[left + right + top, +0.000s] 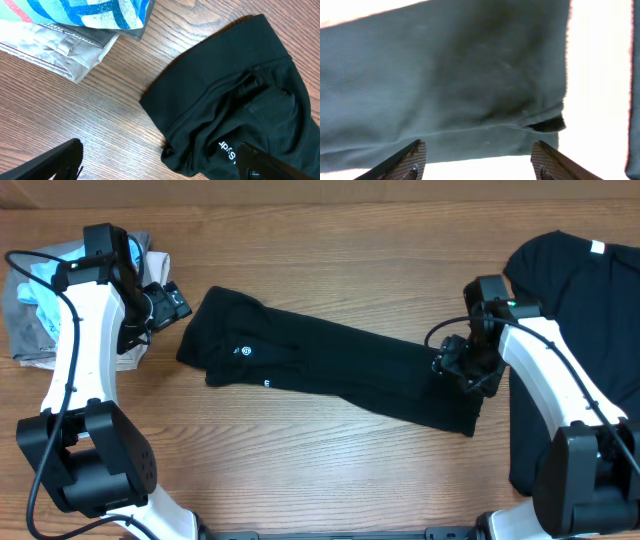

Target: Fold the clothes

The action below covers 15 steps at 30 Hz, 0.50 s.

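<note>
At the far left a pile of folded laundry (35, 320) sits on the bench (320, 480), with a blue striped cloth (90, 12) lying over a pale grey piece (65, 50). I take it for the spot where finished items go, but the picture edges cut it off, so you cannot count what is in it. Your left gripper (172, 302) hangs between that pile and the left end of the black garment (330, 375), its jaws wide apart and holding nothing, placed, I judge, to take that end for a fold. The garment lies across the middle of the bench as a long narrow strip, slanting from far left to near right, with a small round white logo (242, 351) facing up. The left wrist view shows its left end bunched and rumpled, and part of some white lettering there is hidden behind a finger. Whether it is a shirt or something else, the folds do not let you tell. Your right gripper (462, 365) sits over the strip's right end, jaws apart with the cloth's edge and washed-out bench between them. The cloth lies just beyond the tips, clamped by neither. At the far right a black T-shirt (570, 300) with a white tag (598, 248) lies spread, likely waiting its turn, partly hidden under the right arm and cut off by the frame
</note>
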Each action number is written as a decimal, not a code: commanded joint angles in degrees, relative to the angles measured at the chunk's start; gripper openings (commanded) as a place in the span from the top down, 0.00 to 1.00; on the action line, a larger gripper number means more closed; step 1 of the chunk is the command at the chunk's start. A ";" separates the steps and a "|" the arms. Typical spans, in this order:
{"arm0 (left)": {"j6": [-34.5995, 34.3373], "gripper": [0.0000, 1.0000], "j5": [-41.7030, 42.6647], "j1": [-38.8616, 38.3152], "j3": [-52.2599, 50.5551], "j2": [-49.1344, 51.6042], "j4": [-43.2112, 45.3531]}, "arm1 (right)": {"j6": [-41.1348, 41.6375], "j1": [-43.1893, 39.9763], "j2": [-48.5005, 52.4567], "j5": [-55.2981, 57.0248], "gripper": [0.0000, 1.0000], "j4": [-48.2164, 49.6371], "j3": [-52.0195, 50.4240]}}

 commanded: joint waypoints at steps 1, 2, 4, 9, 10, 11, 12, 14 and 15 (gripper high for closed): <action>0.11 0.00 0.59 -0.33 0.68 -0.42 0.00 | 3.30 -1.44 0.13 3.23 0.27 0.09 -2.19; 0.11 0.00 0.59 -0.33 0.68 -0.39 0.00 | 3.21 -1.81 0.13 3.26 0.27 0.33 -2.67; 0.11 0.00 0.59 -0.33 0.68 -0.39 0.00 | 3.21 -2.71 0.17 3.19 0.26 0.92 -3.76; 0.11 0.00 0.59 -0.33 0.68 -0.39 0.00 | 1.77 -5.31 0.17 3.13 0.27 3.28 -6.54; 0.11 0.00 0.59 -0.33 0.68 -0.39 0.00 | 0.72 -5.77 0.17 2.84 0.27 4.11 -6.97; 0.11 0.00 0.59 -0.33 0.68 -0.39 0.00 | -0.74 -6.32 0.22 2.47 0.27 5.09 -7.52; 0.11 0.00 0.59 -0.33 0.68 -0.42 0.00 | -3.37 -7.15 0.26 1.40 0.27 6.62 -8.20; 0.11 0.00 0.59 -0.33 0.68 -0.39 0.00 | -6.12 -7.89 0.31 0.55 0.26 7.87 -8.81; 0.11 0.00 0.59 -0.33 0.68 -0.39 0.00 | -6.75 -8.22 0.39 0.70 0.26 7.98 -8.85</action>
